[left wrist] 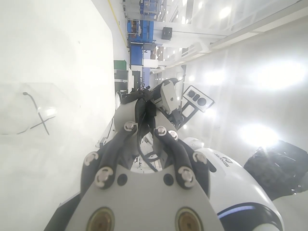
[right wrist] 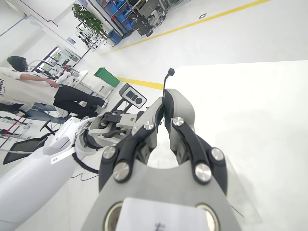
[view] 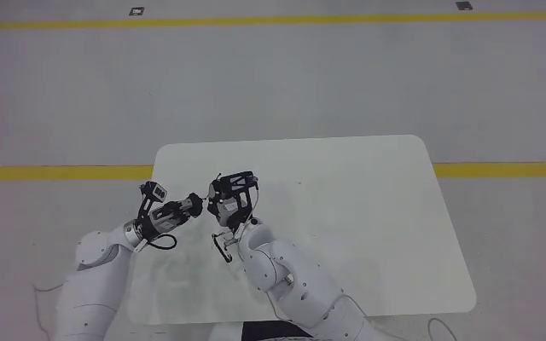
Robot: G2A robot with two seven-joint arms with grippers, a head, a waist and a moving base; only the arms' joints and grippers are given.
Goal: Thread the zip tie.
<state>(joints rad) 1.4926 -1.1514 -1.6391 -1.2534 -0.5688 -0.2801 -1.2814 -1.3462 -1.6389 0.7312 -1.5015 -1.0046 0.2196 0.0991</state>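
Holds the left gripper [view: 200, 205] well above the left part of the white table [view: 358, 222], nearer the far edge than the near one, aimed rightward at its partner. Presses that gripper's fingers [left wrist: 124, 115] together, as its own wrist view gives them, with only dark padding visible between; cannot tell whether anything is pinched there. Sets the two grippers almost tip to tip, though cannot tell from above whether they touch. Just to the right, poses the right gripper [right wrist: 164, 97] over the same part of the table, angled away from the body and toward the left one. Clamps the right-hand fingers [right wrist: 180, 104] firmly on the black zip tie [right wrist: 164, 82], pads meeting on the thin strap. Lets a short length of strap stand out beyond the fingertips, curving slightly and ending in the small square head [right wrist: 171, 71], which stands free past the pads. Hides the strap's other end inside the grip. Farther right, shows white tabletop running out to the rounded corners, and past the table's right edge a yellow line [view: 486, 170] across the pale floor.
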